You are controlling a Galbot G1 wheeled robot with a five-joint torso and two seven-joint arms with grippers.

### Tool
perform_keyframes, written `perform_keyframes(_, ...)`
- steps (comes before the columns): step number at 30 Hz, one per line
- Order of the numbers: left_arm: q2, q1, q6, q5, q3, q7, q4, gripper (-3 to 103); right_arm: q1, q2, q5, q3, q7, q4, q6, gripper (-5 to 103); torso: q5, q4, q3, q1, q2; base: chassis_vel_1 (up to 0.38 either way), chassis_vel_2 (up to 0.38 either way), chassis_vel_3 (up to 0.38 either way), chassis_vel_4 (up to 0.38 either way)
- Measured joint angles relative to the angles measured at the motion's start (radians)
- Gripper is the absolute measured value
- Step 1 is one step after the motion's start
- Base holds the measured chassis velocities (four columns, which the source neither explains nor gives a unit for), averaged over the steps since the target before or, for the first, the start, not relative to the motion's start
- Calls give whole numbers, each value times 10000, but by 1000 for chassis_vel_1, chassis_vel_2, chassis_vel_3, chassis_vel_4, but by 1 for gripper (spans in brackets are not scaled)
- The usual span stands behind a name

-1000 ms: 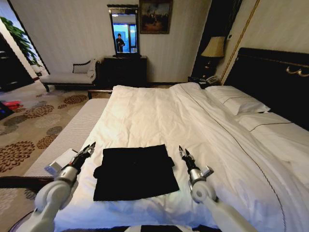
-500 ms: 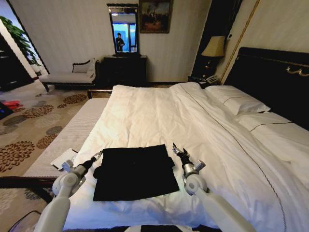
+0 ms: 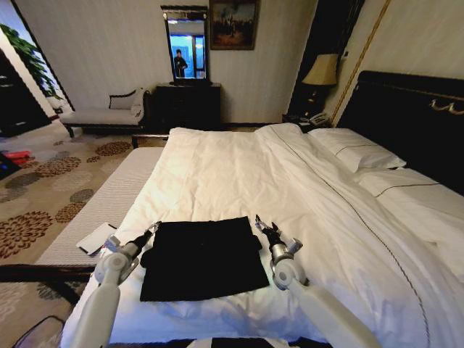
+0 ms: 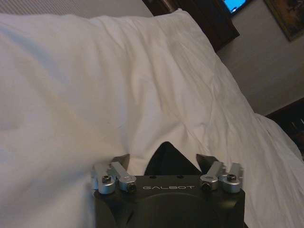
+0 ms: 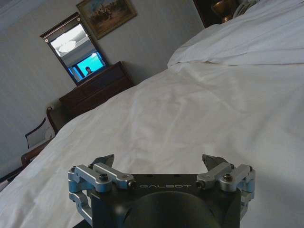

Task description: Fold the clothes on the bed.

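Note:
The clothes [image 3: 203, 257] are a black T-shirt lying folded into a rough rectangle on the near part of the bed [image 3: 239, 181], which has a white duvet. My left gripper [image 3: 151, 230] hovers low at the shirt's left far corner, fingers open. In the left wrist view the left gripper [image 4: 164, 159] is spread wide, with a tip of the black clothes [image 4: 166, 166] showing between its fingers. My right gripper [image 3: 261, 225] sits open just beside the shirt's right far corner. The right gripper [image 5: 159, 160] has only white duvet ahead of its open fingers.
A grey bench [image 3: 109, 196] runs along the bed's left side with a white flat device [image 3: 94, 238] on it. Pillows [image 3: 359, 156] and a dark headboard [image 3: 406, 116] are on the right. A chaise longue [image 3: 109, 116] and dresser [image 3: 185, 105] stand by the far wall.
Both grippers have closed in on the shirt: the left moved right and down to its left far corner, the right moved left to its right far corner. The shirt has not moved.

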Motion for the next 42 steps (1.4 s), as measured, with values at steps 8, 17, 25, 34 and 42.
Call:
perform_keyframes(8, -75, -96, -215, 238, 138, 244, 171, 48, 159, 43, -35, -58, 117, -230, -21, 100, -2, 0, 0, 0, 0, 0, 0, 0, 0)
perform_keyframes(17, -58, -128, -308, 288, 167, 316, 196, 20, 376, 192, -77, -212, 204, -482, -47, 100, -2, 0, 0, 0, 1, 0, 0, 0, 0)
perform_keyframes(25, 110, -116, -388, 281, 92, 331, 132, 1, 851, 296, 8, -395, -315, -1176, -237, 100, -1, 0, 0, 0, 2, 0, 0, 0, 0)
perform_keyframes(34, 257, 13, -480, 247, -36, 321, -76, 1, 1419, 617, 1124, -676, -2282, -2415, -527, 100, -2, -1, 0, 0, 1, 0, 0, 0, 0)
perform_keyframes(42, 315, 251, -585, 244, -169, 319, -267, 1, 1621, 1135, 1580, -854, -3876, -3029, -257, 100, -2, 0, 0, 0, 2, 0, 0, 0, 0)
